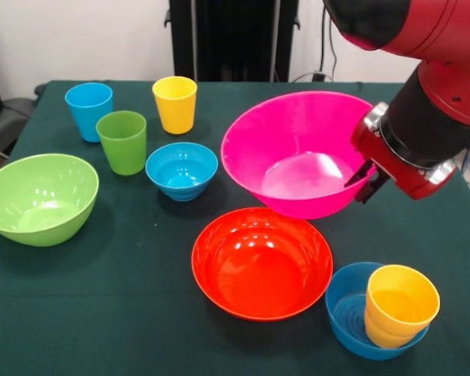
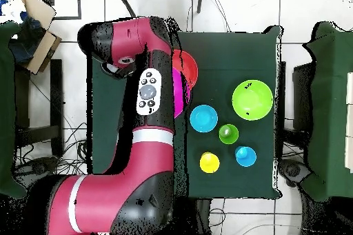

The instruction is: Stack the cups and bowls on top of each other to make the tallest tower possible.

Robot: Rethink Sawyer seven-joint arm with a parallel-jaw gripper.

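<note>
Here the gripper pinches the large pink bowl by its rim, tilted above the wide orange bowl. Such an edge hold could slip, dropping it askew.

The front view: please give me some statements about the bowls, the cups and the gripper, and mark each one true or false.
1. The gripper holds the pink bowl by its rim, and the bowl is tilted. True.
2. The squat yellow-orange cup stands alone on the table. False: it sits inside a small blue bowl.
3. The orange bowl is empty. True.
4. The green cup is stacked in the lime green bowl. False: it stands on the table, apart from that bowl.
5. The yellow cup lies on its side. False: it stands upright.
</note>
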